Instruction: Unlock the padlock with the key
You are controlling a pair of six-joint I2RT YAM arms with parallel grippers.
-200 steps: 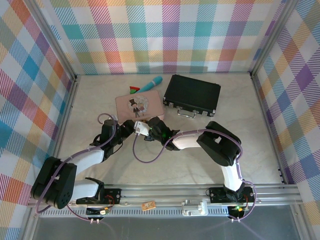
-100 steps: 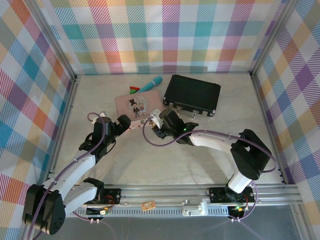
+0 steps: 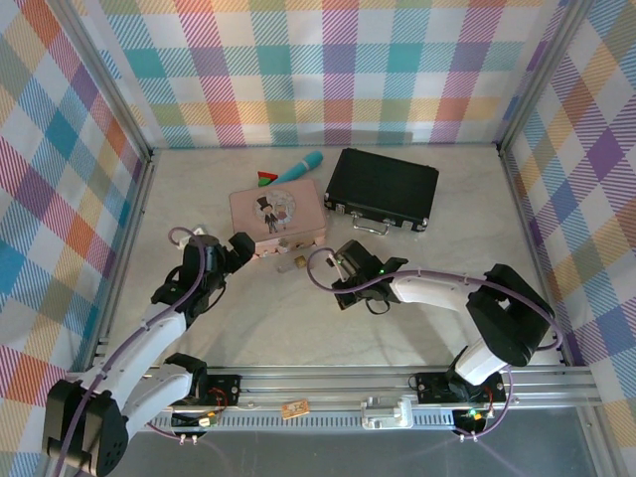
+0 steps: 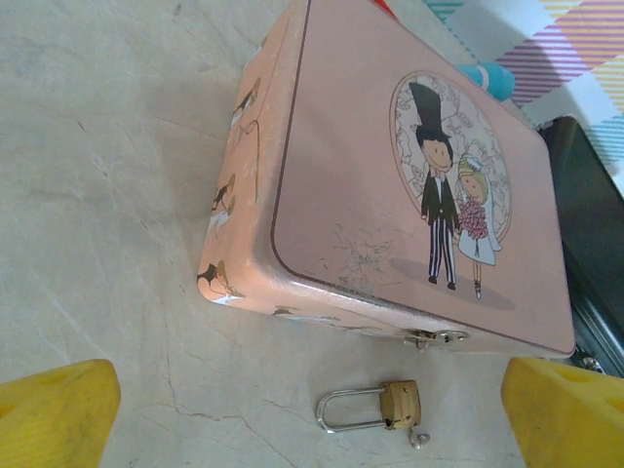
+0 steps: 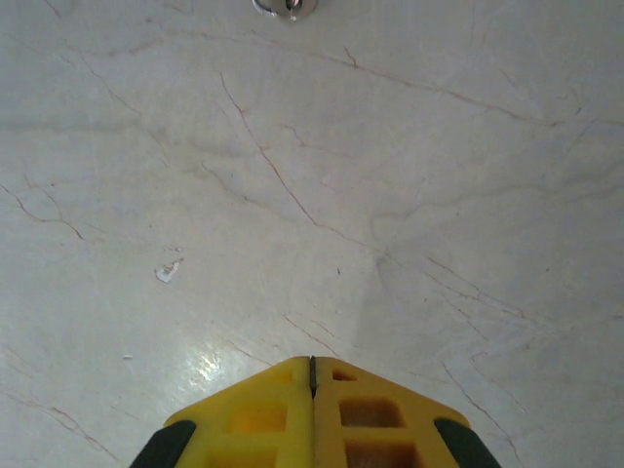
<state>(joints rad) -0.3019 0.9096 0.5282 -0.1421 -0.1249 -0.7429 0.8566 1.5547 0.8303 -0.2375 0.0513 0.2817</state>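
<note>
The tiny brass padlock (image 4: pixel 399 405) lies flat on the table just in front of the pink tin (image 4: pixel 419 185), its silver shackle (image 4: pixel 343 409) pointing left. The small grey key (image 4: pixel 417 438) sits at the padlock's base; I cannot tell whether it is inserted. My left gripper (image 4: pixel 312 429) is open wide, with its yellow fingertips (image 4: pixel 54 409) at both lower corners and the padlock between them, untouched. From above, the padlock (image 3: pixel 296 262) lies between my left gripper (image 3: pixel 241 246) and my right gripper (image 3: pixel 340 261). My right gripper (image 5: pixel 312 363) is shut on nothing over bare table, with the key's ring (image 5: pixel 290 8) just ahead.
A black case (image 3: pixel 383 187) with a silver handle stands behind and right of the tin. A teal-handled tool (image 3: pixel 298 167) and a red-green piece (image 3: pixel 266 179) lie behind the tin. An orange-brown tag (image 3: pixel 293 408) rests on the front rail. Plaid walls enclose three sides.
Both grippers were together at the tin's front. The left opened wide and drew back left. The right pulled away to the right and shut. The padlock now lies free on the table.
</note>
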